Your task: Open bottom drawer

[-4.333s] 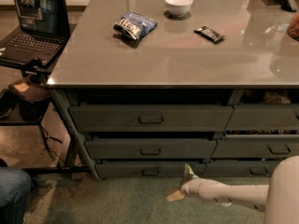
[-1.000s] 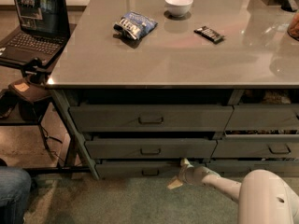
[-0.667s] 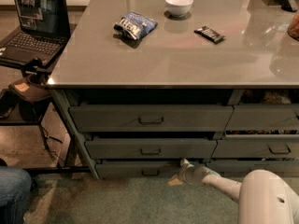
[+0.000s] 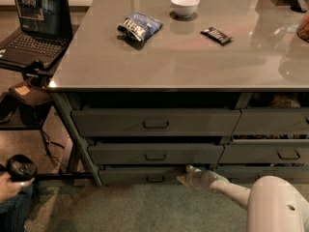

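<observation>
Grey-green drawer [image 4: 130, 175] sits lowest under the bench [image 4: 193, 62] — the gripper [image 4: 186, 175], fingers spread, is at its front, just right of the handle [image 4: 155, 179].

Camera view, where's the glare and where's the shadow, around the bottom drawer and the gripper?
Camera view: soft glare streaks the tabletop, brightest at right; deep shadow fills the gap under it; the bottom drawer is dim; the pale gripper, low at that drawer's right end, stands out against it.
</observation>
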Controlling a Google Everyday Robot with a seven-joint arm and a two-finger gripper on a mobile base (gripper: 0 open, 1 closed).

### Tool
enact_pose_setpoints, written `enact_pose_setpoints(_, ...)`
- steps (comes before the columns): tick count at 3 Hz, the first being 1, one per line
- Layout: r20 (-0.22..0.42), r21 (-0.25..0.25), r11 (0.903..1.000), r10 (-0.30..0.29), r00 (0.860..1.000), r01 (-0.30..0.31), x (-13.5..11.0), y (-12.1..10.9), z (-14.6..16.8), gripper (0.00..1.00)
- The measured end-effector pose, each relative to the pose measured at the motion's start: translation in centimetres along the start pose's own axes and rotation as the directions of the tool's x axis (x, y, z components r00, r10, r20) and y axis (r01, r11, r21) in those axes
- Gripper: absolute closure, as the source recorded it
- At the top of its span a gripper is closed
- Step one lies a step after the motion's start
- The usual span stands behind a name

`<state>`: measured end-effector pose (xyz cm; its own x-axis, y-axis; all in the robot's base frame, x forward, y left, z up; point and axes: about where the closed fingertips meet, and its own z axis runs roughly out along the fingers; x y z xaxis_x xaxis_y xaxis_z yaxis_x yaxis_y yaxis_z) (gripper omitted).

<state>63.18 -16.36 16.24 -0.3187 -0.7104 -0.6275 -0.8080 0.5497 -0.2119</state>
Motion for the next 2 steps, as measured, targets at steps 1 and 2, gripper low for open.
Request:
enact_pose_setpoints(1,0.0,0.0,1.0,0.0,1.0,0.0,-0.01,0.0,-0.02,0.89)
enact_pose_setpoints(2,0.0,0.0,1.0,0.0,1.0,0.0,-0.44,-0.19,-0.49,1.0)
